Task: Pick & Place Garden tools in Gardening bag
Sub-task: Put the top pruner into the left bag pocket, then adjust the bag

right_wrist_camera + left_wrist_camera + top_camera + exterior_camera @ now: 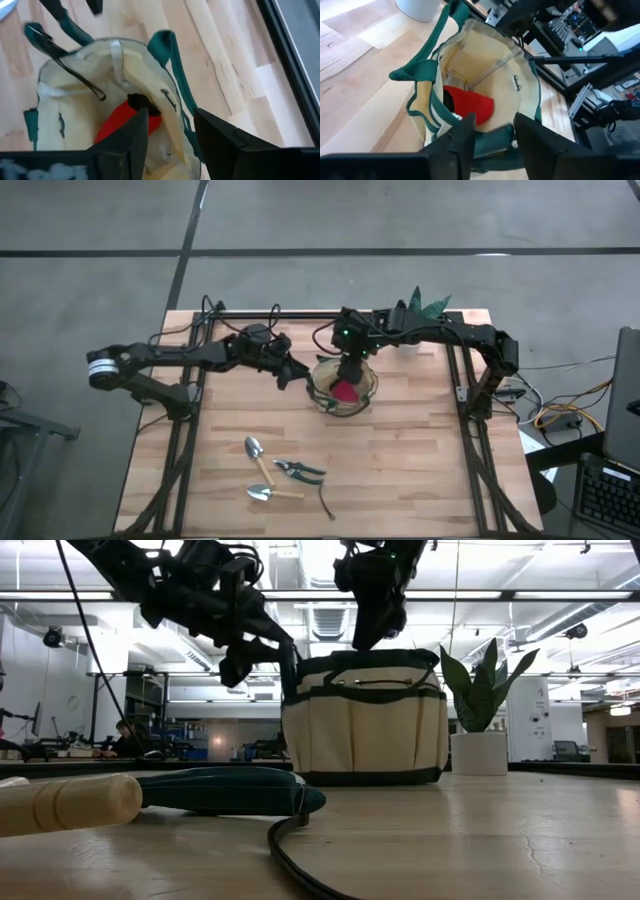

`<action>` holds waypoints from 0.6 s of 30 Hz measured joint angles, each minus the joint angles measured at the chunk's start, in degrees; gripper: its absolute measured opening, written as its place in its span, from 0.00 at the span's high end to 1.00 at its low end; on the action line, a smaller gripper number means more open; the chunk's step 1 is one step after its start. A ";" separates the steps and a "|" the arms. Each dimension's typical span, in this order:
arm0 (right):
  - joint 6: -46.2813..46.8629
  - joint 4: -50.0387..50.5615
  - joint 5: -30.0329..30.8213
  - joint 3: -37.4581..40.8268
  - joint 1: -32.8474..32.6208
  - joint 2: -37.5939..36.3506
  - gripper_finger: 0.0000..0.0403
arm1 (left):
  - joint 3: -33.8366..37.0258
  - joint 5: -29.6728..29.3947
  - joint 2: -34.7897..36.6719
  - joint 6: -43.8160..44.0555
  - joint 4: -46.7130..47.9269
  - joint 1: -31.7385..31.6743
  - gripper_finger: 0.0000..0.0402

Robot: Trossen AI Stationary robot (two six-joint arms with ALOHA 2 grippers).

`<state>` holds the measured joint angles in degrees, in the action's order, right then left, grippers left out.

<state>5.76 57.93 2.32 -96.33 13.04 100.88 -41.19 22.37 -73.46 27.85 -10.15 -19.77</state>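
Now red glove (470, 106) lies inside bag (362, 398). Right gripper (167, 131) over bag mouth, fingers apart, empty. Left gripper (492, 132) at bag rim, fingers spread, holding nothing. Trowels (256, 452), shears (297, 470) well clear of bag, near table's front edge. Best: lift right gripper straight up, avoid snagging handle loops.

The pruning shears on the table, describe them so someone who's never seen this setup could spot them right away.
Start at the tan gardening bag near the middle of the wooden table, then look toward the near edge, where a few tools lie loose. The pruning shears sit to the right of two trowels with wooden handles. Dark grey-green handles and short blades set them apart from those shiny scoops.
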 joint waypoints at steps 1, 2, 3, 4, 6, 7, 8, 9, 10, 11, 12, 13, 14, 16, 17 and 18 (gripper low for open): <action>0.00 0.63 -0.01 0.02 0.00 0.00 0.62 | 0.00 -0.45 0.24 0.19 -0.06 0.00 0.63; 0.00 1.20 0.01 0.02 0.00 0.00 0.63 | 0.00 -0.95 0.46 0.22 -0.30 0.00 0.62; 0.00 1.67 0.01 0.02 0.00 0.00 0.63 | 0.00 -1.45 0.66 0.21 -0.30 0.00 0.61; 0.00 2.13 0.01 0.02 0.00 0.00 0.63 | 0.00 -1.47 0.77 0.17 -0.28 -0.01 0.60; 0.00 2.60 0.01 0.02 0.00 0.00 0.62 | -0.03 -1.69 0.92 -0.28 -0.28 -0.13 0.59; 0.00 2.77 0.01 0.02 0.00 0.00 0.62 | -0.11 -1.88 1.04 -0.52 -0.26 -0.13 0.58; 0.00 2.94 0.01 0.02 0.00 -0.07 0.62 | -0.23 -1.92 1.14 -0.84 -0.33 -0.13 0.58; 0.00 3.12 0.01 0.02 0.00 -0.20 0.62 | -0.39 -1.95 1.23 -1.01 -0.35 -0.13 0.58; 0.00 3.38 0.02 0.02 0.00 -0.31 0.61 | -0.53 -2.02 1.39 -1.02 -0.42 -0.13 0.58; -0.14 3.71 0.03 0.02 0.00 -0.48 0.61 | -0.64 -2.04 1.46 -1.04 -0.39 -0.13 0.58; -0.33 4.10 0.03 0.02 0.00 -0.69 0.61 | -0.82 -2.08 1.53 -1.06 -0.37 -0.13 0.58; -0.72 4.58 0.05 0.02 0.00 -0.82 0.61 | -1.00 -2.10 1.67 -1.07 -0.37 -0.13 0.58; -1.12 5.02 0.07 0.02 0.00 -0.97 0.61 | -1.21 -2.09 1.85 -1.07 -0.41 -0.13 0.58; -1.57 5.84 0.21 0.02 0.03 -1.07 0.61 | -2.00 -2.08 2.32 -1.08 -0.82 0.11 0.58; -1.83 6.20 0.21 0.02 0.14 -1.07 0.62 | -2.50 -1.89 2.54 -1.30 -1.02 0.34 0.58; -2.03 6.43 0.21 0.02 0.29 -1.07 0.62 | -2.96 -1.21 2.70 -1.82 -1.05 0.52 0.58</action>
<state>3.73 64.36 2.52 -96.31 13.33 99.81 -44.15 21.16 -70.76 26.03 -11.20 -19.25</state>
